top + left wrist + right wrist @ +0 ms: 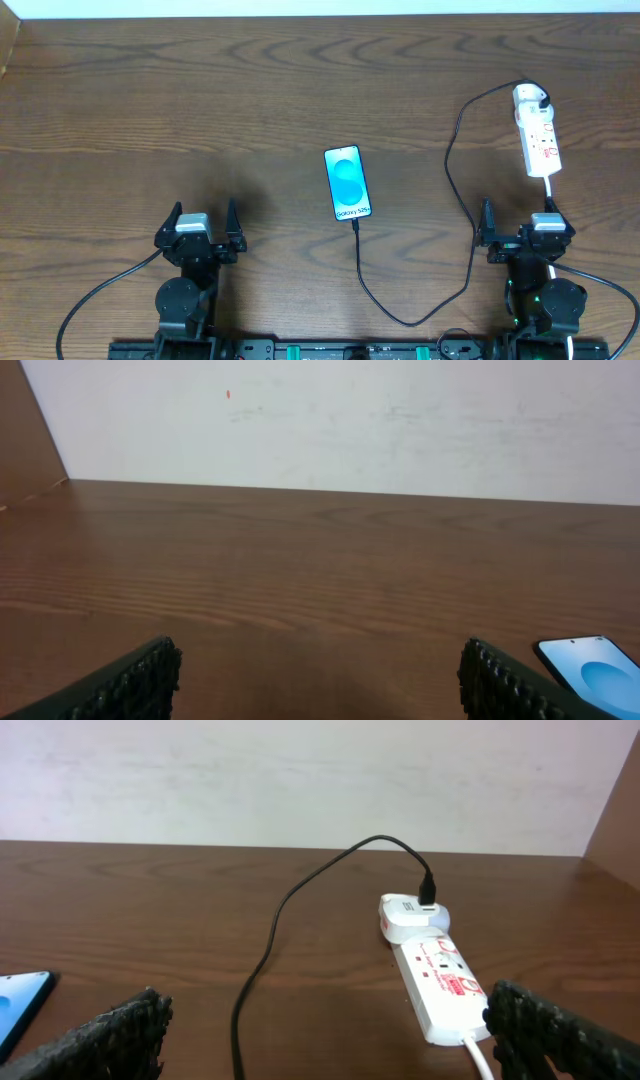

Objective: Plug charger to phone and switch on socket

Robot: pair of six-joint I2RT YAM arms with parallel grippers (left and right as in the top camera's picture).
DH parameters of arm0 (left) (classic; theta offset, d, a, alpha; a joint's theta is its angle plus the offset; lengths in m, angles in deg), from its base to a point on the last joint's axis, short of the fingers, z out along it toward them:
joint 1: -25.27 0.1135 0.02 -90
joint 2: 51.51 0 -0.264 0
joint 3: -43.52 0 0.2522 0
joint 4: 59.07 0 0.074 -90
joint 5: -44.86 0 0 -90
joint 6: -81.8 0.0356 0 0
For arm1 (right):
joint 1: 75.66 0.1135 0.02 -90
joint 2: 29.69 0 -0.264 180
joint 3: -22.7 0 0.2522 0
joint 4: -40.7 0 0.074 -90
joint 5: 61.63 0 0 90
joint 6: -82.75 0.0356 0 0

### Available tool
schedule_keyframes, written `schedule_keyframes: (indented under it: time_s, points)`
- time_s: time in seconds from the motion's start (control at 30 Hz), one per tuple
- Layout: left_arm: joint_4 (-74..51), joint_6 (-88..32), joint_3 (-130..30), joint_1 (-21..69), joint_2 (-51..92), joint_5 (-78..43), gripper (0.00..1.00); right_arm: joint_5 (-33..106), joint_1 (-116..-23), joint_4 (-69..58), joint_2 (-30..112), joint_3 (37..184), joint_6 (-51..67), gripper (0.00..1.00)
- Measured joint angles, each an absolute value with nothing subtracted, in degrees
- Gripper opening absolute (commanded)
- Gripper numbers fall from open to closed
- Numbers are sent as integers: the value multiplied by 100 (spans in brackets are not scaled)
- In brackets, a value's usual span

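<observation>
leftmost, the left gripper (200, 218) sat with jaws apart and empty above the brown wooden table (150, 100). at centre lay the slim blue-screened phone (347, 183), the thin black charger cable (362, 270) meeting its lower edge, seemingly plugged in. further right, the right gripper (518, 222) was likewise spread, near the narrow white power strip (541, 145). judging by this, the switch remained: close the fingers, press straight down, avoid dragging the strip. the right wrist view and the overhead both showed the white adapter (410, 915) seated in the strip; only the overhead showed the phone's cable joint.
</observation>
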State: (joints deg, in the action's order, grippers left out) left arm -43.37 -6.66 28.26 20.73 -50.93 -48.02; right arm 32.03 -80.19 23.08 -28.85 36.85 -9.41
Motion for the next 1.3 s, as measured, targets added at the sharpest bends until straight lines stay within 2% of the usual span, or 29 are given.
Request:
schedule_keyframes:
  time_s: [0.67, 1.3]
  points:
    - [-4337, -666, 2826, 2073, -5093, -4802, 89, 2982, -8013, 2288, -2885, 3687, -871, 99]
    - [-4337, -666, 2826, 2073, -5093, -4802, 89, 2727, -7445, 2290, -2885, 3685, -783, 99]
